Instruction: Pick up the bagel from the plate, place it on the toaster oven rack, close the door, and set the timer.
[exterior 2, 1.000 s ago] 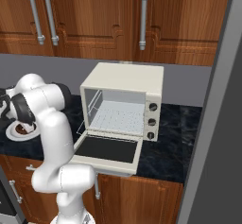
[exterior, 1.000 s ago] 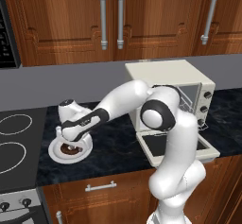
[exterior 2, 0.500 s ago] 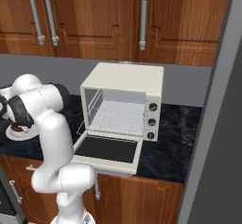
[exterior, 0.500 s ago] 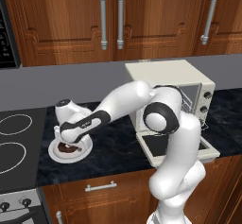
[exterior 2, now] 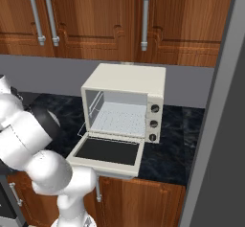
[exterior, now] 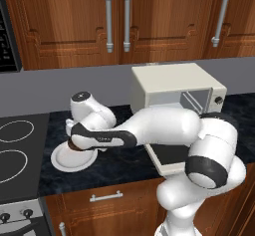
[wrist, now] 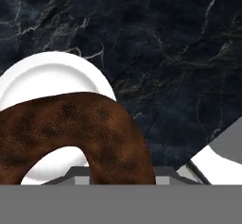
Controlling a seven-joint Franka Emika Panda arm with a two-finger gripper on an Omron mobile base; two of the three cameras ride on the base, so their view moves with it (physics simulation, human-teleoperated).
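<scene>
Hand view: bagel [wrist: 71, 128] fills the lower left, huge and close to the lens, raised over the white plate [wrist: 52, 74] seen behind it and through its hole; gripper clamped on the bagel. Left base view: gripper [exterior: 74, 144] at left center over the plate [exterior: 72, 159]. Right base view: door [exterior 2: 108, 152] folded down flat at center, toaster oven rack [exterior 2: 119, 119] bare inside behind it.

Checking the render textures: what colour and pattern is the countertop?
Black with thin pale marble veining; the countertop shows best in the hand view.
</scene>
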